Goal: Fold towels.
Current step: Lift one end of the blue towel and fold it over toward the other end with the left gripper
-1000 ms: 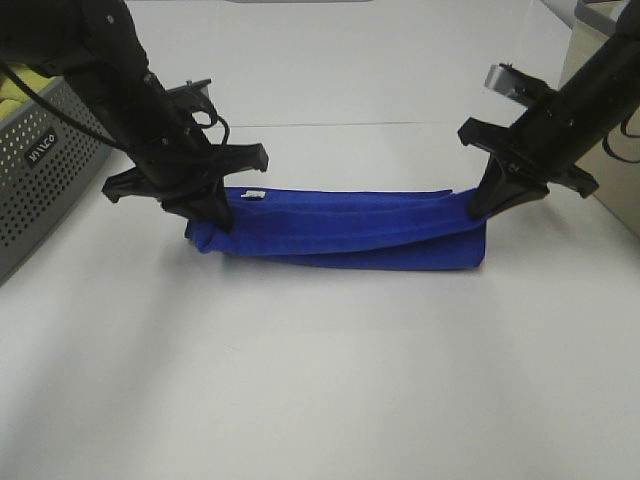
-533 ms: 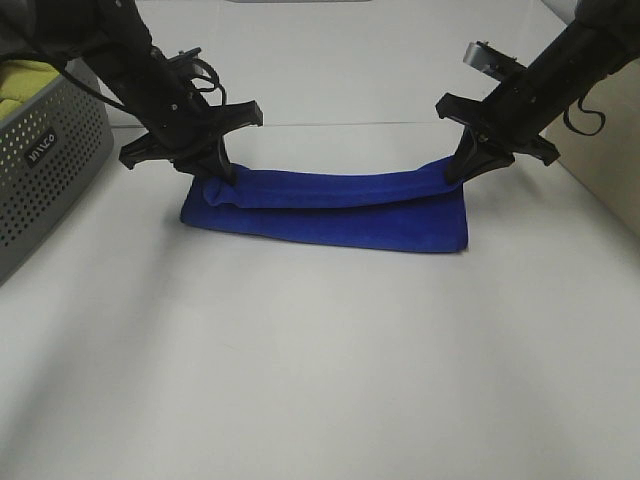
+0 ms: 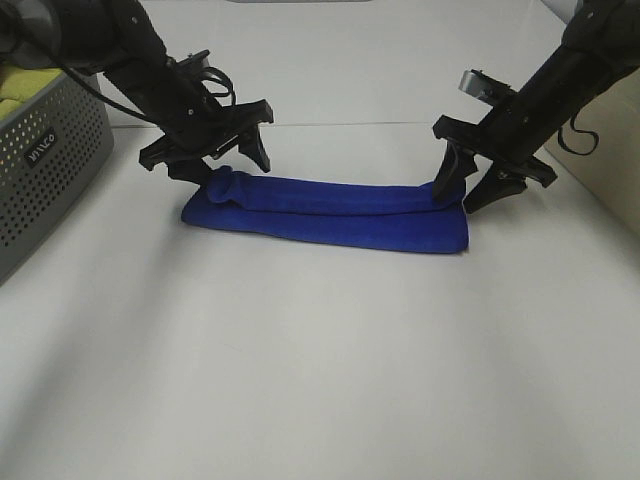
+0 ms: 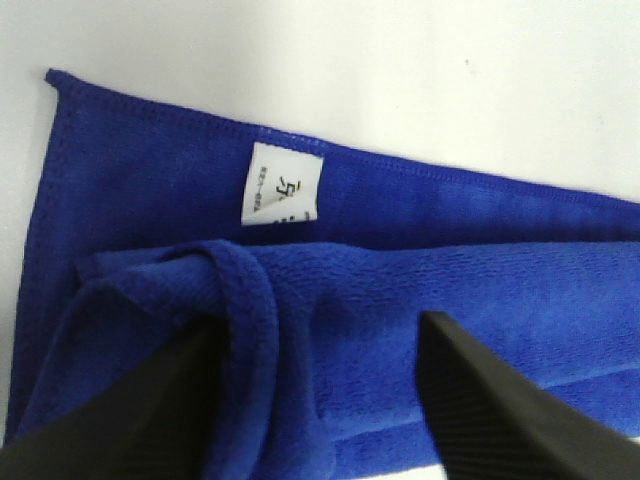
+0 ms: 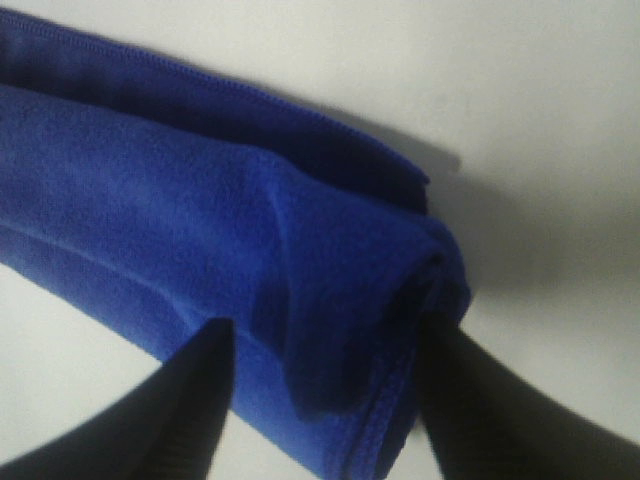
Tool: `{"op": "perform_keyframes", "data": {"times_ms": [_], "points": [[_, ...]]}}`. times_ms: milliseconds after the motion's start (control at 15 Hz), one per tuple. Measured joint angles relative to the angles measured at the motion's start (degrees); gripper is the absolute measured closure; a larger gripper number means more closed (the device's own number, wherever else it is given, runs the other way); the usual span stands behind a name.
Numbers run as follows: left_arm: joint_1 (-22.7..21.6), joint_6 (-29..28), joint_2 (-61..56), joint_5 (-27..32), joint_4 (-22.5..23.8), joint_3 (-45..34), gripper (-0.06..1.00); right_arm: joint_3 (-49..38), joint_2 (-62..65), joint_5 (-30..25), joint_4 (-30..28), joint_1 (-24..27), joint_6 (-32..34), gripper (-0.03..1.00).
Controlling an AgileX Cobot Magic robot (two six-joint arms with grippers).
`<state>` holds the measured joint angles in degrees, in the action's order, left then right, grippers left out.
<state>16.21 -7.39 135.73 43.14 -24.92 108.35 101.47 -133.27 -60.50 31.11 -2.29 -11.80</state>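
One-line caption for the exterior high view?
Left claw and right claw open over the ends of the folded blue towel on the table.

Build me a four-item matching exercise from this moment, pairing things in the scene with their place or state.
Things
1. royal-blue microfibre towel
2. grey perforated plastic basket
3. small white fabric tag
4. black right gripper

Place or state
A. open, jaws spread either side of one towel end
B. at the left side of the white table, yellow-green cloth inside
C. folded into a long strip
D. sewn to the towel's edge

Pairs: 1-C, 2-B, 3-D, 4-A
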Motion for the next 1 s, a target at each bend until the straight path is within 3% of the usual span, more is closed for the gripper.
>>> {"op": "perform_keyframes", "data": {"times_ms": [67, 200, 333, 467, 733, 1000], "points": [[0.0, 0.0, 0.0, -0.9, 0.3, 0.1, 0.17, 0.0, 0.6, -0.9, -0.2, 0.0, 0.1, 0.25], [-0.6, -0.1, 0.0, -1.1, 3.6, 0.1, 0.15, 0.0, 2.3, -2.2, -2.0, 0.0, 0.1, 0.17], [-2.0, -1.0, -0.1, 0.8, 7.0, 0.1, 0.15, 0.0, 4.4, -4.0, -4.5, 0.0, 0.2, 0.16], [-3.0, -1.0, -0.1, 2.3, 7.4, 0.2, 0.15, 0.0, 5.0, -5.6, -5.6, 0.0, 0.2, 0.15], [-3.0, 5.6, 2.1, 1.4, 2.9, 0.3, 0.15, 0.0, 5.0, -6.0, -5.9, 0.0, 0.2, 0.15], [-3.0, 10.4, 2.8, -2.2, 2.9, 0.3, 0.15, 0.0, 5.0, -6.4, -6.0, 0.0, 0.2, 0.15]]}}
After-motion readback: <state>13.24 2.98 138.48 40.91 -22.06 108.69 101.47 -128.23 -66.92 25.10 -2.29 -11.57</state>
